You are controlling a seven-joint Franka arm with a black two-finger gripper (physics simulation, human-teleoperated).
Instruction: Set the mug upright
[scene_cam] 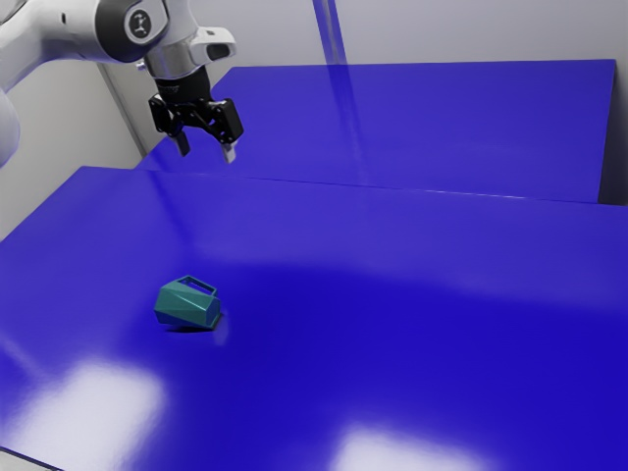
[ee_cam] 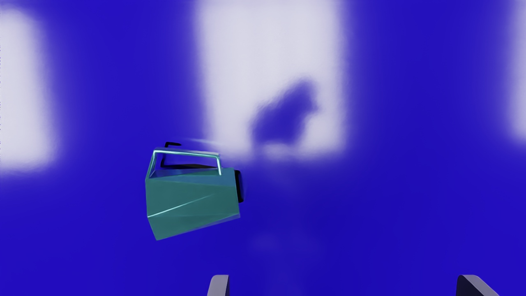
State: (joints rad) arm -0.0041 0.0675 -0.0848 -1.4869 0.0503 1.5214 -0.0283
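A teal faceted mug (scene_cam: 187, 303) lies on its side on the blue table, its handle pointing up and toward the exterior view's right. The black gripper (scene_cam: 207, 152) is held high above the table, well apart from the mug. In the wrist view the mug (ee_cam: 191, 197) is lying down with its handle along one side; its opening cannot be made out. The gripper (ee_cam: 343, 285) stands wide open there, with nothing between its fingers.
The glossy blue table (scene_cam: 412, 294) carries bright reflections. Behind it is a second blue surface (scene_cam: 471, 128) against a pale wall (scene_cam: 471, 29).
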